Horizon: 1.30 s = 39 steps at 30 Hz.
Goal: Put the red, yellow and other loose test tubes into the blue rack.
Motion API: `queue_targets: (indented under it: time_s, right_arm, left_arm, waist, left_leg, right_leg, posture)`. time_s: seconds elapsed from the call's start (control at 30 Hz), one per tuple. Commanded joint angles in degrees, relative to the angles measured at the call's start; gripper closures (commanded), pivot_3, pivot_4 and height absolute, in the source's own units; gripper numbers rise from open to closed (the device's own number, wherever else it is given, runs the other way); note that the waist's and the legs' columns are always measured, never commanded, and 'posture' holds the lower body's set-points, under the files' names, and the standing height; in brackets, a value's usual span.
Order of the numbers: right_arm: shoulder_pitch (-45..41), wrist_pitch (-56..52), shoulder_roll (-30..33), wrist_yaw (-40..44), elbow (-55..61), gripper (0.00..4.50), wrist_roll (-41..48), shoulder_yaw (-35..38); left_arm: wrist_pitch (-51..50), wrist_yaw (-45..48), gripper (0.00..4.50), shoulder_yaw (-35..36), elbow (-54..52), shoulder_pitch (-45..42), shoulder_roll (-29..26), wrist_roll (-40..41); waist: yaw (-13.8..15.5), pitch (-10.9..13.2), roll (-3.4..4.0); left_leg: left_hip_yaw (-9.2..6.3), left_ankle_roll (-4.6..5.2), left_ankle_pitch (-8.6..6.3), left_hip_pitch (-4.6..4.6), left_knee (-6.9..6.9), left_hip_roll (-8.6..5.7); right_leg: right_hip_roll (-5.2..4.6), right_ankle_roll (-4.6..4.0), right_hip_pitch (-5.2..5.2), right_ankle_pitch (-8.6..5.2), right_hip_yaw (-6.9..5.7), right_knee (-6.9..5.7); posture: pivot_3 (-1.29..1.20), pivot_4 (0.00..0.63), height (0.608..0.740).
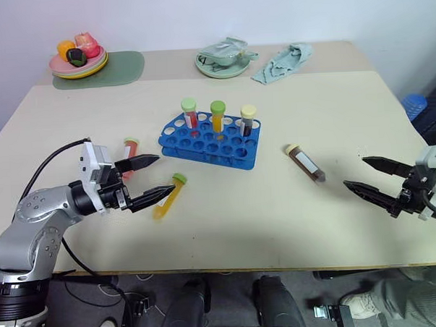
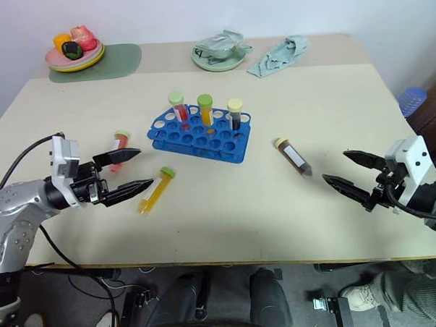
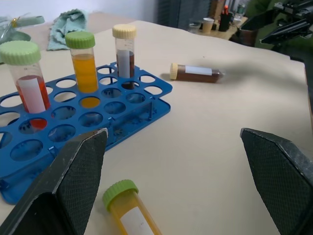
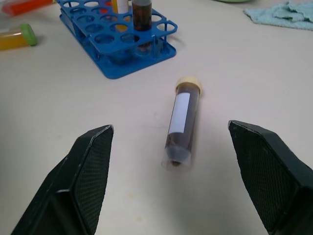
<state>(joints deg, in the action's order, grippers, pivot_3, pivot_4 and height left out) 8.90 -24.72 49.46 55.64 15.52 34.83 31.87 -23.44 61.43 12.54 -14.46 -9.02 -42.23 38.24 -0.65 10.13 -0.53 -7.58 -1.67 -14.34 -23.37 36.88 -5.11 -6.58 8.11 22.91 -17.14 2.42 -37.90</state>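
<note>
From my head cameras I looked forward and down over the whole table (image 1: 293, 225), both eyes sharing the same scene. My left wrist camera sat low and close, facing the blue rack (image 3: 122, 117) at about eleven o'clock. My right wrist camera faced the lying brown tube (image 4: 182, 125) at twelve, near. Both wrist views shared the rack and that tube.

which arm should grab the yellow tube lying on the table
Left. The left gripper hangs open near the lying yellow tube, jaws above the table. The right gripper is far across the table, facing the brown tube instead.
</note>
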Motion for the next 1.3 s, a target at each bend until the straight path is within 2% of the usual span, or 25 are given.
queue_targets:
  time_s: [0.03,0.37,0.73,0.93,1.13,1.3]
  right_arm:
    - [-0.3,0.1,0.6,-0.2,1.6,0.64,0.6,2.0]
    - [-3.7,-1.4,0.8,-0.3,0.6,0.64,0.8,-0.8]
    - [-8.5,-2.6,1.3,-1.0,-0.8,0.64,-0.3,-4.2]
    - [-13.1,-4.9,1.5,-2.5,-2.2,0.64,-1.0,-7.9]
    - [-20.2,-14.3,4.8,-5.8,-4.7,0.64,-3.7,-14.9]
    - [-33.3,-28.6,8.2,-8.6,-11.7,0.64,-6.2,-24.0]
  left_arm:
    - [0.3,0.9,0.05,1.4,-1.8,0.3,-1.0,0.9]
    - [-2.0,-0.6,0.05,2.2,-3.8,1.5,-1.0,2.3]
    - [-1.7,-12.2,0.05,6.2,-2.0,2.3,2.3,-0.1]
    - [-1.1,-13.2,0.05,7.8,-2.7,5.1,2.4,-0.2]
    - [0.6,-7.3,0.05,5.9,-3.9,6.2,0.5,-0.2]
    - [0.0,-4.8,0.05,3.0,-3.8,4.2,0.0,-0.5]
  waist:
    - [0.0,0.0,0.00]
    - [-0.1,0.0,0.00]
    - [0.0,0.0,0.00]
    - [-0.2,0.0,0.00]
    - [0.1,0.0,0.01]
    - [-0.1,0.0,0.04]
  left_leg:
    - [0.00,0.00,0.00,0.00,0.00,0.00]
    - [0.00,0.00,0.00,0.01,0.00,0.01]
    - [-0.02,0.00,0.00,0.01,0.00,0.01]
    - [-0.02,0.00,0.00,0.01,-0.01,0.01]
    - [-0.02,0.00,0.00,-0.01,0.00,-0.01]
    - [-0.01,0.01,-0.01,-0.01,-0.02,-0.02]
  right_leg:
    - [0.00,0.00,0.00,0.00,0.00,0.00]
    - [0.00,0.00,-0.01,0.00,-0.01,0.01]
    - [-0.01,0.00,-0.04,0.00,-0.04,0.03]
    - [-0.01,0.00,-0.02,0.00,-0.03,0.03]
    - [-0.06,-0.01,0.00,0.00,-0.04,0.05]
    - [-0.10,-0.03,0.00,0.00,-0.05,0.09]
  posture:
    - [0.00,0.150,0.740]
    - [0.00,0.150,0.740]
    - [0.00,0.150,0.740]
    - [0.00,0.150,0.740]
    - [0.00,0.150,0.740]
    - [0.00,0.150,0.740]
